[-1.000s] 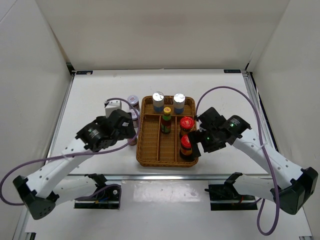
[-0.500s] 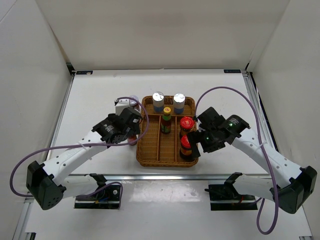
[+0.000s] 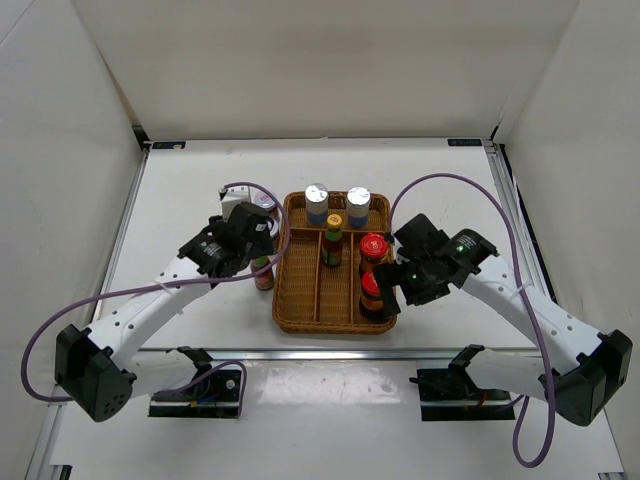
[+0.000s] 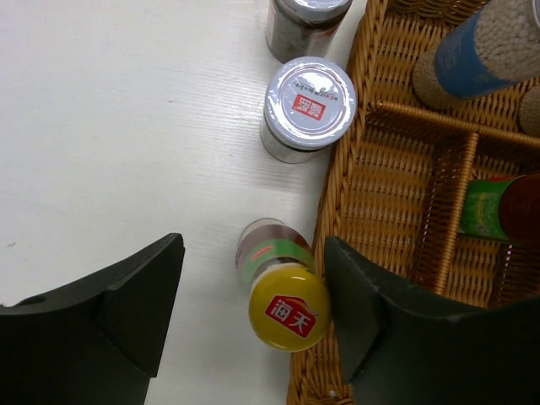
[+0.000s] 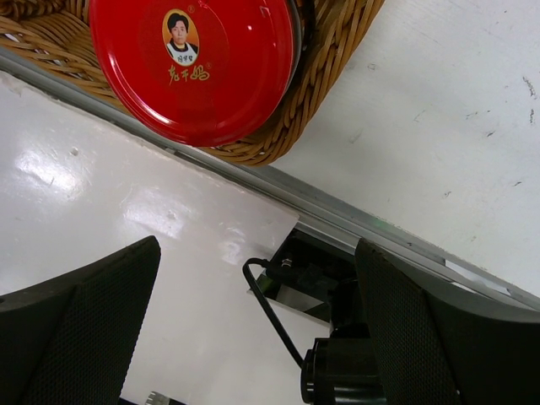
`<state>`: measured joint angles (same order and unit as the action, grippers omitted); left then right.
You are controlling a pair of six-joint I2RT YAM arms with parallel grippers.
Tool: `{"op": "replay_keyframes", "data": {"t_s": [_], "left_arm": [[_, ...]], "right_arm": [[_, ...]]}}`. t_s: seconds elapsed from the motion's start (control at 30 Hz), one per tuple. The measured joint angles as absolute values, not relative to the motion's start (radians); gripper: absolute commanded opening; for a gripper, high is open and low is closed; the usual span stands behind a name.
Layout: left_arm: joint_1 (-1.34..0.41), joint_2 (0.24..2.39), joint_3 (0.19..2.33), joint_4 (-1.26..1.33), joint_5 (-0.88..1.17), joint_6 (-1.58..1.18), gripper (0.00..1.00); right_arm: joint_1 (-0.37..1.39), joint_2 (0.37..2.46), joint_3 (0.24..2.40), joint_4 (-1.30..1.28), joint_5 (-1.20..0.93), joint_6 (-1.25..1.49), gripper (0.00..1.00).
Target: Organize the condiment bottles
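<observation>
— How many bottles, counted by kind?

— Eight, in four pairs. The two silver-capped bottles [image 3: 316,203] with blue labels stand side by side in the rear compartment of the wicker tray [image 3: 298,292]. The two red-capped bottles [image 3: 373,247] stand one behind the other in the tray's right compartment.

— And the yellow-capped ones?

— They are split. One yellow-capped bottle [image 3: 333,238] stands at the far end of a middle compartment. The other yellow-capped bottle [image 4: 283,291] stands upright on the bench [image 3: 180,200], just beside the tray's left wall.

— The purple-lidded jars?

— There are two, both on the bench outside the tray's left wall. The nearer purple-lidded jar [image 4: 310,105] sits beyond the loose yellow-capped bottle. The farther purple-lidded jar [image 4: 304,21] is cut off by the edge of the left wrist view.

— How does the left pincer stand?

— The left pincer [image 4: 253,253] is spread wide above the bench, with the loose yellow-capped bottle between its fingers [image 4: 126,312]. The bottle stands closer to the tray-side finger. Whether that finger touches the cap cannot be told.

— And the right one?

— The right pincer [image 5: 257,253] is also spread wide and holds nothing. It hangs just off the tray's near right corner, and the nearer red cap fills the top of its wrist view.
</observation>
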<state>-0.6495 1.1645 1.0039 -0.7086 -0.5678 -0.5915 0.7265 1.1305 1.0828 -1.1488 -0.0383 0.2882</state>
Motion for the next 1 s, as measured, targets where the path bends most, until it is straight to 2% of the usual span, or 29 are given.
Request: {"op": "replay_keyframes", "data": {"t_s": [0.1, 0.13, 0.23, 0.3, 0.47, 0.6, 0.8, 1.0], "left_arm": [[-0.644, 1.171, 1.004, -0.695, -0.548, -0.586, 0.56], [-0.644, 1.172, 1.004, -0.692, -0.538, -0.582, 0.44], [-0.644, 1.172, 1.004, -0.688, -0.516, -0.562, 0.31], [-0.643, 1.172, 1.005, -0.686, -0.503, -0.554, 0.27], [-0.641, 1.155, 1.013, -0.715, -0.458, -0.545, 0.11], [-0.641, 1.152, 1.087, -0.795, -0.431, -0.532, 0.11], [-0.648, 1.149, 1.333, -0.886, -0.429, -0.487, 0.11], [-0.740, 1.188, 1.520, -0.889, -0.427, -0.461, 0.11]], "right_arm": [[0.727, 1.131, 1.083, -1.149, -0.041, 0.287, 0.99], [0.727, 1.131, 1.083, -1.149, -0.041, 0.287, 0.99], [0.727, 1.131, 1.083, -1.149, -0.041, 0.287, 0.99], [0.727, 1.131, 1.083, -1.149, -0.041, 0.287, 0.99], [0.727, 1.131, 1.083, -1.149, -0.041, 0.287, 0.99], [0.727, 1.137, 1.083, -1.149, -0.045, 0.287, 0.99], [0.727, 1.140, 1.083, -1.148, -0.052, 0.286, 0.99], [0.727, 1.140, 1.083, -1.149, -0.052, 0.286, 0.99]]}}
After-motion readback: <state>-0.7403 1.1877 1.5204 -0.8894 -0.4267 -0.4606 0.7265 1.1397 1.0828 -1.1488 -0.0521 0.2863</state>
